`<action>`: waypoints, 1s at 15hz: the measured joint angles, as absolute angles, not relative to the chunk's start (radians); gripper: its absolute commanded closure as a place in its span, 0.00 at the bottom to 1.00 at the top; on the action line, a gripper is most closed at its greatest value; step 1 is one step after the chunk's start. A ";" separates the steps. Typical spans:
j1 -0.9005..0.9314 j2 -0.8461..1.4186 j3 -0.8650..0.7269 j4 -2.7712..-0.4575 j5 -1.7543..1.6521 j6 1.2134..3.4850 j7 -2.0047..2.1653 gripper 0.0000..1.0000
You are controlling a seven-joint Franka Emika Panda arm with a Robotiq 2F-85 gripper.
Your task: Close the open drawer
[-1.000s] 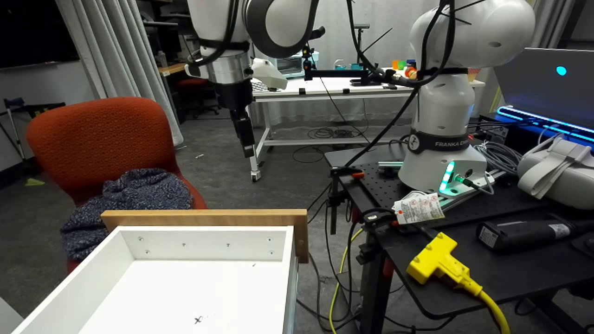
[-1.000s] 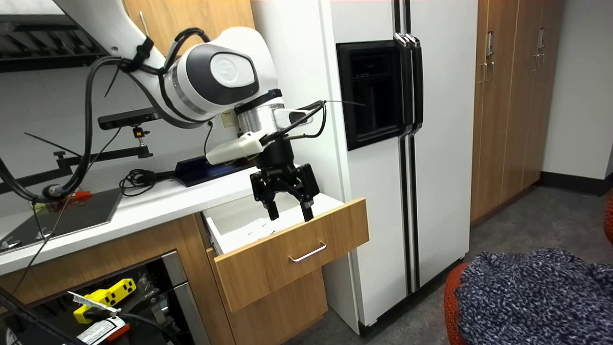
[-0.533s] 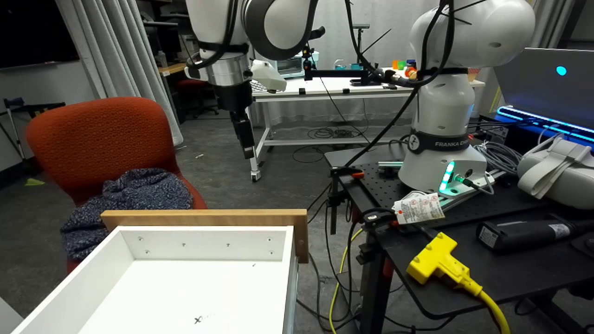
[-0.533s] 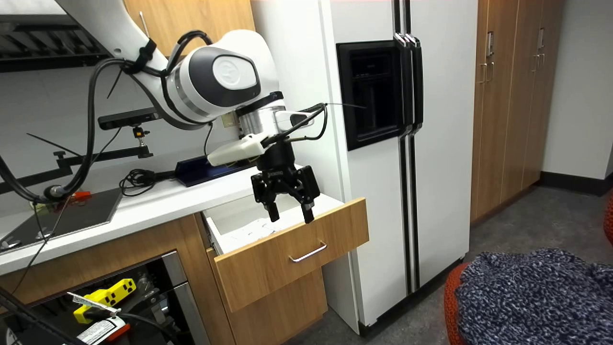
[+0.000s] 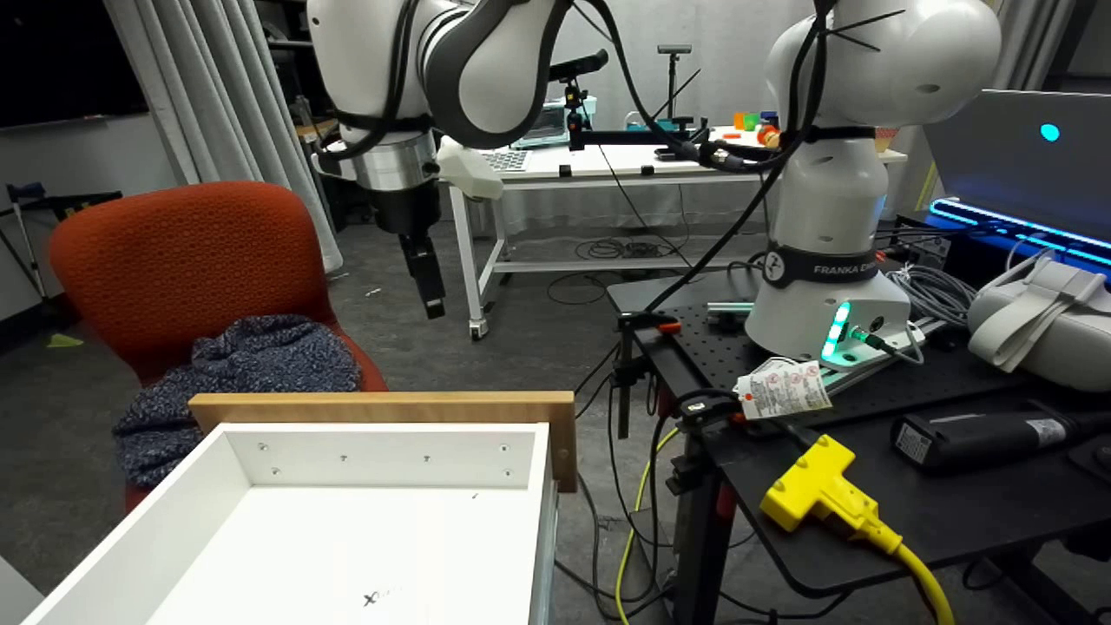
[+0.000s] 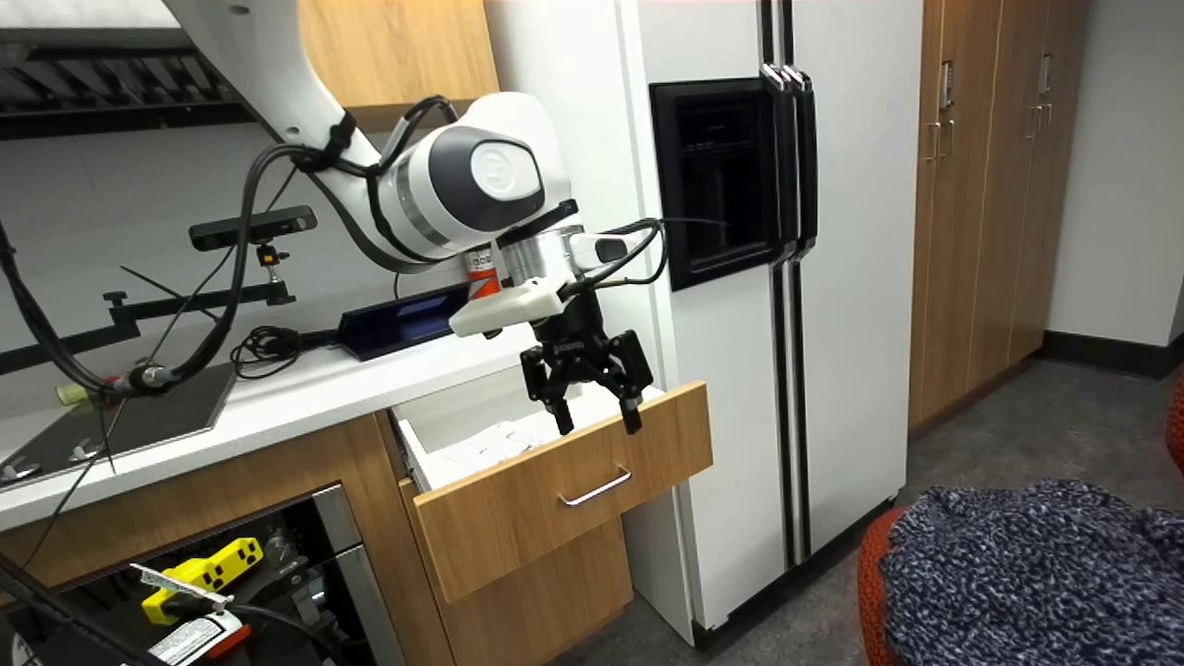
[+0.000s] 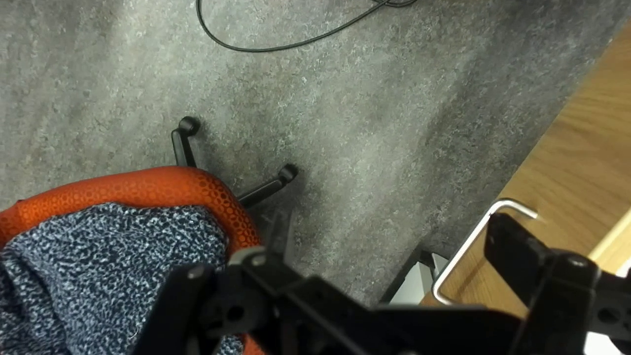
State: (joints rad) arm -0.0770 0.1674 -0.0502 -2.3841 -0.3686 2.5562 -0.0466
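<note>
Gripper (image 6: 598,423) hangs in front of the drawer (image 5: 382,408), apart from it, with its two fingers (image 6: 633,418) spread wide. Drawer projects from the wooden cabinet (image 6: 546,592) below the counter (image 6: 324,402), metal handle (image 6: 597,488) on its outward side, white inside exposed; the fridge (image 6: 726,361) is just beside the drawer. In front of the drawer is an orange chair (image 5: 187,269) bearing dark speckled cloth (image 7: 113,266); to the drawer's side, with floor (image 7: 369,138) between, a black table (image 5: 998,512) carries the robot base (image 5: 820,304) and a yellow power splitter (image 5: 816,486).
</note>
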 measured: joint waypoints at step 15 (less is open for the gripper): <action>-0.068 0.483 -0.052 -2.114 -0.252 2.571 -0.018 0.89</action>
